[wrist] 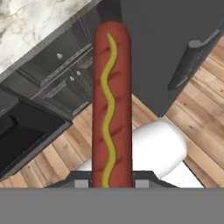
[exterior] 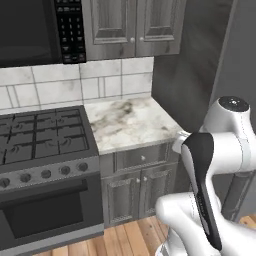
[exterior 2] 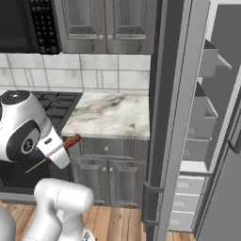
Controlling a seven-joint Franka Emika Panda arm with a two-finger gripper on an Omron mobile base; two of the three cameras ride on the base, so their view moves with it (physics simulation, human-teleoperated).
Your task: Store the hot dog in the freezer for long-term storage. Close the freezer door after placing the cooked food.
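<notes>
The hot dog (wrist: 111, 105) was seen pinched between the fingers of the gripper (wrist: 111, 183) in the hand view, its reddish-brown length running up the middle of the picture with a wavy yellow line along it. In the right base view the same hot dog (exterior 2: 71, 140) was found low at the left, beside the white arm, tilted — a thin pale stick poking down and left from its lower end. It was held in the air in front of the grey cabinets, below the edge of the marble counter (exterior 2: 108, 115). The freezer (exterior 2: 200, 155) stood open at the right, its white shelves and drawers exposed. The freezer door (wrist: 175, 39) with its bar handle was shown above the wooden floor (wrist: 197, 118).
</notes>
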